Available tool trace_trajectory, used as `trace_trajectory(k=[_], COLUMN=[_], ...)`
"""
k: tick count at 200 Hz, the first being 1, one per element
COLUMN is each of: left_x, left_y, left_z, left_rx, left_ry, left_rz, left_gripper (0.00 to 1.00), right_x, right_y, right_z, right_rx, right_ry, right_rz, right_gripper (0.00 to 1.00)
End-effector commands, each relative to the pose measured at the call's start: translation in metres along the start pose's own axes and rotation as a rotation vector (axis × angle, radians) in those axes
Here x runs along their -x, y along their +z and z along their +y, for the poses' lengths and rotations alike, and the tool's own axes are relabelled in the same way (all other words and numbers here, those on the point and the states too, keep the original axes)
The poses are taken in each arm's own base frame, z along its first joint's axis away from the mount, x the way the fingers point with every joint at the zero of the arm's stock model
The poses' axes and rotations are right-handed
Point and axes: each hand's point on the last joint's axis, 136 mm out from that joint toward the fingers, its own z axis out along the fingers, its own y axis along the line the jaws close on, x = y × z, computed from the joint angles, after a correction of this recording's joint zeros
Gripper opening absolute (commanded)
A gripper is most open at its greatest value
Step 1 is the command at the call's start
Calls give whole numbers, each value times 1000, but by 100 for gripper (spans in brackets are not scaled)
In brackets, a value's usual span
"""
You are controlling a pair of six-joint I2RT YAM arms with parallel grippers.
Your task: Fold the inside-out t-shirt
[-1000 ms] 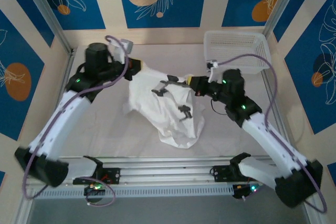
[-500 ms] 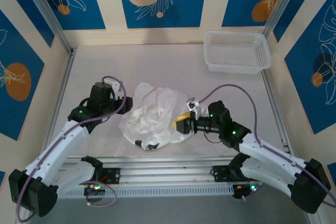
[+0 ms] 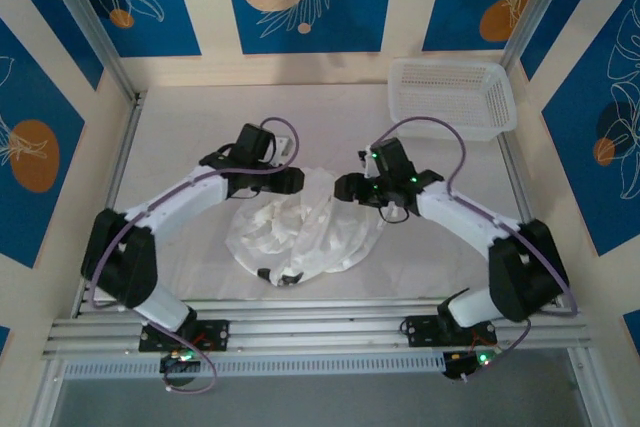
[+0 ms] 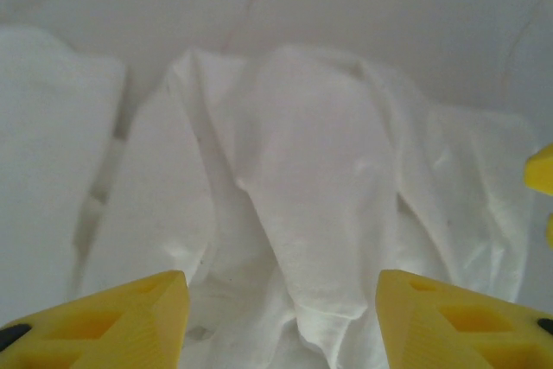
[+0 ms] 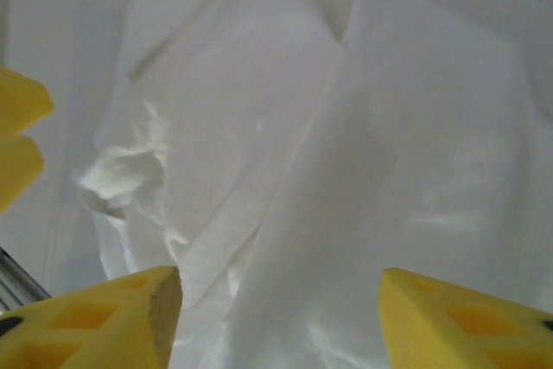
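The inside-out t-shirt point(image 3: 300, 232) lies as a crumpled white heap in the middle of the table, toward the near side. My left gripper point(image 3: 288, 179) hangs over its far left edge and my right gripper point(image 3: 346, 188) over its far right edge, the two close together. In the left wrist view the yellow fingers point(image 4: 117, 321) stand wide apart above rumpled folds of the t-shirt point(image 4: 302, 170), nothing between them. In the right wrist view my right gripper point(image 5: 281, 321) is likewise open above the cloth point(image 5: 389, 170). Each wrist view catches a yellow tip of the other gripper at its edge.
A white plastic mesh basket point(image 3: 452, 97) stands at the far right corner. Aluminium rails point(image 3: 320, 332) run along the near edge between the arm bases. Bare table shows to the left of the heap and behind it.
The shirt, held up between both shut grippers a second ago, now lies dropped in a heap. Both grippers have opened, and both arms have come down over its far edge.
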Motion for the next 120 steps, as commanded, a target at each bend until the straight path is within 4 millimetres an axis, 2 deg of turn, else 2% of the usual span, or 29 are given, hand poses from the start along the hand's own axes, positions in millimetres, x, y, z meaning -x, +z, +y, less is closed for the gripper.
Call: trace_trajectory(k=[1, 16, 28, 40, 41, 48, 62, 68, 87, 107, 120], left_x=[-1, -9, -14, -18, -18, -19, -14, -10, 13, 47, 62], left_y=[13, 31, 44, 54, 55, 60, 61, 58, 33, -14, -45], left_z=[-25, -35, -34, -26, -25, -21, -19, -22, -28, -30, -30], left_rx=[-143, -218, -232, -201, -198, -180, -183, -195, -242, -309, -319], left_ry=[-18, -37, -61, -81, -81, -83, -94, -96, -124, -177, -171], left_rz=[46, 111, 140, 153, 153, 150, 122, 105, 21, -113, -184], left_gripper=[60, 59, 57, 49, 48, 38, 2, 0, 0, 0, 0], right_x=[-24, -30, -33, -32, -31, -30, -26, -25, -26, -36, -50], right_y=[20, 36, 42, 41, 40, 37, 26, 20, -1, -22, -30], right_z=[7, 0, -3, -3, -2, -1, 4, 5, 0, -24, -47], right_rx=[1, -15, -25, -16, -13, -2, 23, 30, 25, -21, -68], right_ry=[47, 92, 114, 117, 115, 110, 82, 68, 37, 42, 66], right_rz=[143, 192, 207, 189, 185, 172, 125, 102, 30, -52, -95], right_gripper=[63, 57, 45, 28, 24, 17, 4, 0, 0, 0, 0])
